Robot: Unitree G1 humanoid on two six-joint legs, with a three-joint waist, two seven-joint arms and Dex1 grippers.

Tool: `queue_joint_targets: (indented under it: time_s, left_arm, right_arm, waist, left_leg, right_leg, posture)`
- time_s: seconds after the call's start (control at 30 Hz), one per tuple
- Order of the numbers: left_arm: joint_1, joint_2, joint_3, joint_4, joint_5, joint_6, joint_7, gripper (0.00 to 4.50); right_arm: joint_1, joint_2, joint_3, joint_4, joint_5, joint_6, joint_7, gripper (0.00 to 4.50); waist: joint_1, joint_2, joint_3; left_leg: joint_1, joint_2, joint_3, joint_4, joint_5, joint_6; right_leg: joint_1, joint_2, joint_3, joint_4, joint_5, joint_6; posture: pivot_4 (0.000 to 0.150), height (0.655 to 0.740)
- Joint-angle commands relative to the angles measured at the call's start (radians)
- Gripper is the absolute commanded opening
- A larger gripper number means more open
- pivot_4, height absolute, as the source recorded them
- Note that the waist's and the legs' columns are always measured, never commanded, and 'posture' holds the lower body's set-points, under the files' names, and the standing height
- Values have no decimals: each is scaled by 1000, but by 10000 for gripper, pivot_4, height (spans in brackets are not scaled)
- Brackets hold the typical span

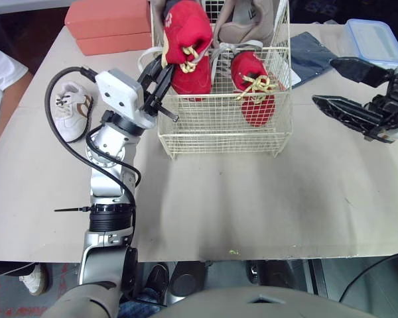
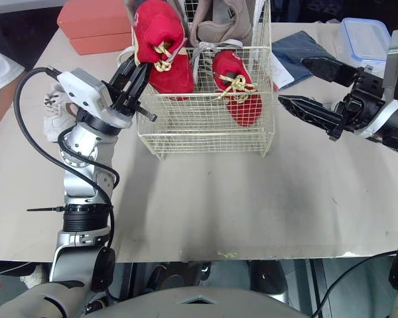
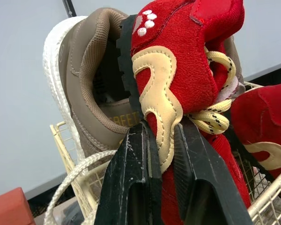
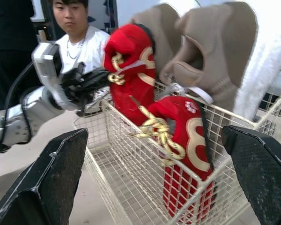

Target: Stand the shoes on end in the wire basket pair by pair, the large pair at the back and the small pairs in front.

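The left gripper is clamped on a red shoe, its two black fingers pinching the cream-trimmed side just under the yellow lace. It holds the shoe at the front left corner of the wire basket, heel high above the rim and the lower end inside the wire. Just beside it, in the front right of the basket, the second red shoe stands on end. Behind both, the large taupe pair stands upright against the back wall.

The right gripper hovers off the basket's right side with its fingers spread wide and nothing between them.

The step in hand appears to be seating the first small pair in front. The next move likely calls for lowering the held shoe until its toe rests on the basket floor and it leans steady beside its mate, then letting go without snagging the loose lace. A white sneaker lies on the table left of the basket, partly behind the left arm, and probably comes after.

Inside the collar of one taupe shoe the letters "REET" can be read; whatever precedes them is hidden. The red shoe carries a white paw print but no legible name.
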Motion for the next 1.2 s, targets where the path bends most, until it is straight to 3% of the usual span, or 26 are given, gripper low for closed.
queue_joint_targets:
  time_s: [0.03,0.3,0.47,0.6,0.63,1.2]
  left_arm:
    - [26,10,-6,-8,-5,8,-13,1344]
    - [106,12,-38,-29,7,161,3,1344]
    - [147,18,-43,-67,-23,243,-14,22555]
    - [140,12,-4,-111,-78,232,-21,42059]
    - [141,12,5,-130,-104,229,-32,44653]
    - [175,126,71,-403,-393,452,-110,44653]
  right_arm:
    - [22,-12,-40,-43,-11,-32,-2,45000]
    - [53,-19,-23,-55,-56,-70,16,45000]
    - [56,-16,-18,-50,-65,-78,19,45000]
    - [65,-19,-25,-43,-71,-80,23,45000]
    - [67,-21,-28,-39,-73,-82,26,45000]
    - [134,-47,-100,115,-187,-148,34,45000]
  waist:
    - [0,0,0]
    - [0,5,-4]
    - [0,7,-4]
    - [2,7,-5]
    - [1,7,-5]
    - [0,6,-4]
  left_leg:
    - [0,0,0,0,0,0]
    - [3,0,0,0,0,0]
    - [22,0,1,-7,-3,5]
    - [31,0,2,-12,-3,6]
    - [31,0,2,-12,-3,6]
    - [21,1,1,-13,-1,1]
  right_leg:
    - [0,0,0,0,0,0]
    - [3,1,0,1,0,0]
    - [20,2,1,-3,0,0]
    - [26,3,3,-2,0,0]
    - [26,3,3,-2,0,0]
    - [19,1,3,-9,0,0]
  posture:
    - [1500,7400]
    - [1500,7400]
    - [1500,7400]
    - [1500,7400]
    - [1500,7400]
    - [1500,7400]
